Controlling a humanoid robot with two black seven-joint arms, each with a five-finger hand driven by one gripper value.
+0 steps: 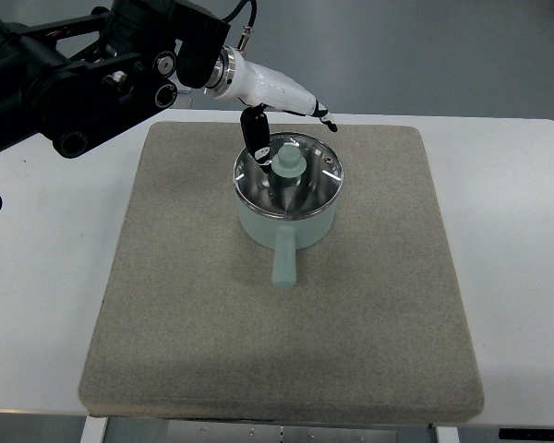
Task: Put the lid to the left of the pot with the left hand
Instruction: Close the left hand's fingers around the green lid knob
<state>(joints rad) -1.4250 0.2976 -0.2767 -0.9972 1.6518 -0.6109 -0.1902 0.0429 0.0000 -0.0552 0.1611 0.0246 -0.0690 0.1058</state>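
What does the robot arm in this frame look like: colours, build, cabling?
The left arm is a bulky matte black linkage with exposed round joints and silver bolt heads. A black cable loops at its wrist, beside a silver metal collar. Beyond the collar comes a glossy white forearm shell, ending in the left hand with black fingers. No right arm shows.

Pot (287, 227): pale mint green body and handle, shiny silver inside. Lid (289, 177): clear glass, silver rim, mint green knob. Mat (286, 323): grey-beige, fine speckled felt texture, no pattern. Table (517, 268): plain white. Left hand (279, 115), upper centre of frame: white shell, black fingers, silver wrist ring. Arm (65, 78), upper left: black. Floor (443, 46), top of frame: grey-blue.
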